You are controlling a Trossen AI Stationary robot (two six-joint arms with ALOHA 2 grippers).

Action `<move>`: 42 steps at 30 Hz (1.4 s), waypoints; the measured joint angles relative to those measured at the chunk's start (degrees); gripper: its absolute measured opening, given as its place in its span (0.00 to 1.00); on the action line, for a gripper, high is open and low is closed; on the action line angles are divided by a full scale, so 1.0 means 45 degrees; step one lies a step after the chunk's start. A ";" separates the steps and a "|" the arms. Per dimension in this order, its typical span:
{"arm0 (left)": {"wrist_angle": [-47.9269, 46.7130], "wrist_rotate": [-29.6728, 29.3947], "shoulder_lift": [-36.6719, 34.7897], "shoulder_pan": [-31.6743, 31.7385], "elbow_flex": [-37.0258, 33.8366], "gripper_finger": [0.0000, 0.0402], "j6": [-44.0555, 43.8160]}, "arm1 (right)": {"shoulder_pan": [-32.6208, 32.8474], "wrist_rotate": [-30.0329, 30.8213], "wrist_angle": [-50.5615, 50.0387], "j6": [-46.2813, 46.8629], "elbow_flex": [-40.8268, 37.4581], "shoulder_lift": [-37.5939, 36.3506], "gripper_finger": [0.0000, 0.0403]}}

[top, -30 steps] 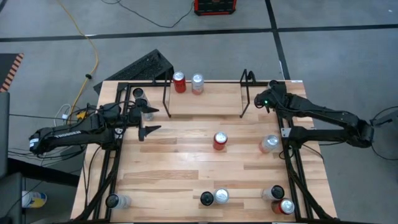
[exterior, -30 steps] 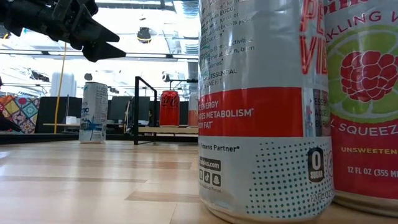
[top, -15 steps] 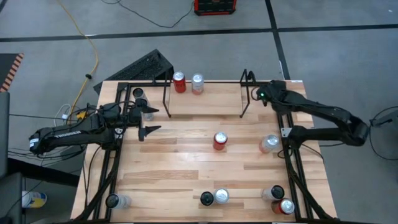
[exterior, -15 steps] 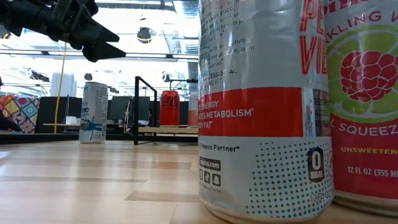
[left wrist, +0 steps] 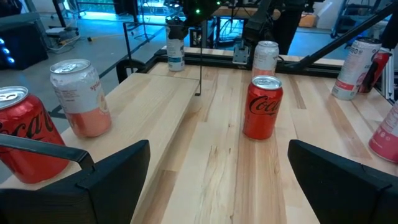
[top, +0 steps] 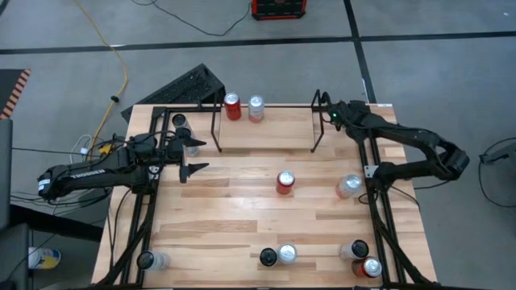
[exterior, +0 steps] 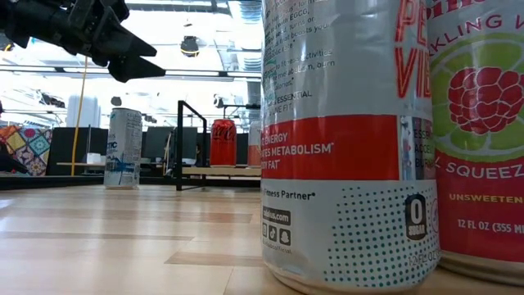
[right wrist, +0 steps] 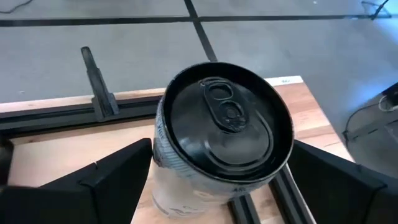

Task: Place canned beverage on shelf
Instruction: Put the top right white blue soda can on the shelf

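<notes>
Wooden table (top: 242,209), right end effector (top: 329,118) shifted toward shelf (top: 266,129)

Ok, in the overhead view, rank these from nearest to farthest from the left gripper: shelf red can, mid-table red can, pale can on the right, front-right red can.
From the left gripper:
1. Red can on the shelf, at the back.
2. Red can at mid-table.
3. Pale can by the right rail.
4. Red can at the front-right corner.

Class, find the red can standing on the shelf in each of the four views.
High view: red can at the shelf's left end.
Low view: left of centre, just right of the shelf's upright.
Left wrist view: at the left edge.
Right wrist view: not in it.
Shared landmark: the shelf's upright.
</notes>
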 joint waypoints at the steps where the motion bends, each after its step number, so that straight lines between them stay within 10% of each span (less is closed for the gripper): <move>1: 0.0001 0.0000 0.0000 0.0004 0.0000 0.92 0.0027 | 0.0000 -0.0008 0.0007 0.0072 0.0000 0.0000 0.97; 16: -0.0121 0.0180 -0.0005 0.0001 0.0000 0.92 -0.0020 | -0.0097 -0.0489 0.1200 0.0535 0.0000 0.0000 0.68; 27: -0.0185 0.0180 -0.0005 0.0004 0.0000 0.92 -0.0010 | 0.1233 -0.0347 0.0798 0.0336 0.0724 -0.0852 0.68; 36: -0.0199 0.0179 -0.0005 -0.0001 0.0000 0.92 0.0090 | 0.3626 0.3415 0.1899 -0.3147 0.3830 -0.1151 0.68; 42: -0.0187 0.0170 -0.0005 0.0002 0.0000 0.92 0.0194 | 0.4737 0.1935 0.5606 -0.6379 0.5472 0.0123 0.68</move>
